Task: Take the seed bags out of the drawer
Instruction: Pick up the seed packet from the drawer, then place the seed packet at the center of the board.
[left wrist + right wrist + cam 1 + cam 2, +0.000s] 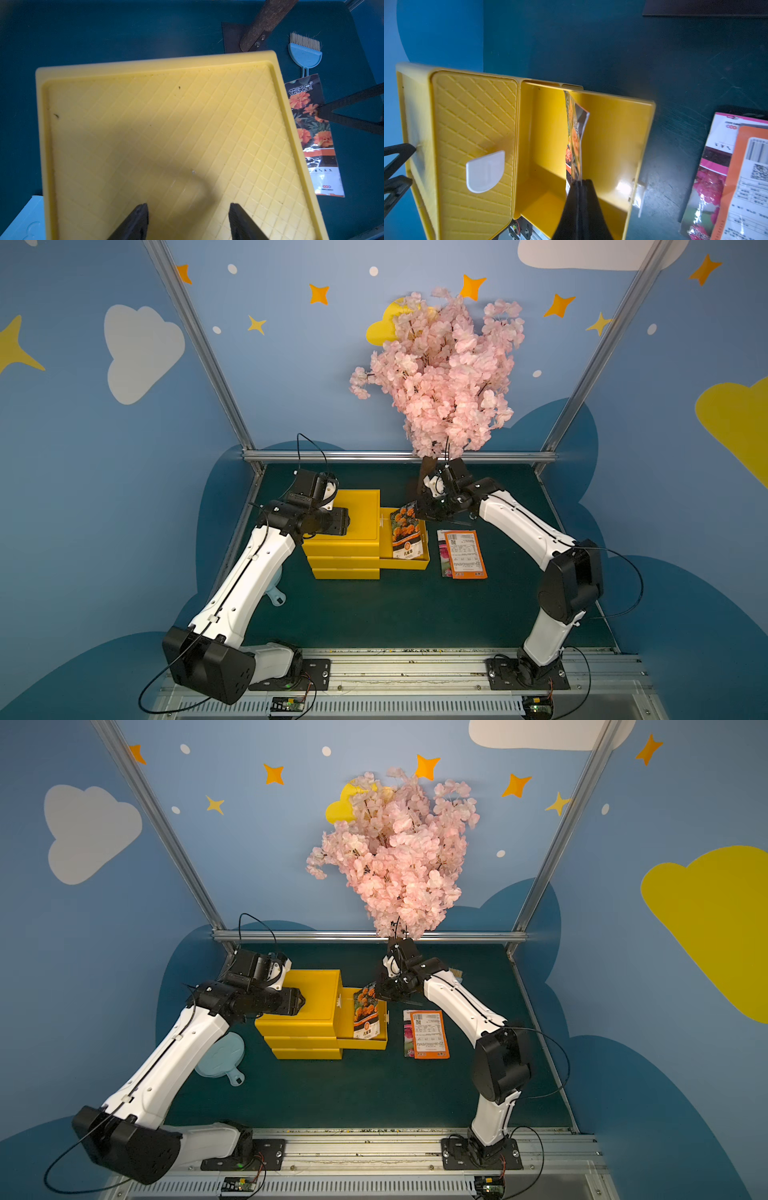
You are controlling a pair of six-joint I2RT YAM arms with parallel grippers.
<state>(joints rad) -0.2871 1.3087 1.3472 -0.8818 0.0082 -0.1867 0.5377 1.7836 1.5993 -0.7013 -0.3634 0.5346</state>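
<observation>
Light, thin, floppy, probably slippery marigold seed bag (405,533) stands tilted in the pulled-out drawer (409,565) — right jaws clamped on its top edge, the sensible hold — left jaws parted, empty.

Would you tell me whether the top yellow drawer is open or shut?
Open: the drawer sticks out from the cabinet, its inside exposed, a marigold packet tilted up in it.
</observation>
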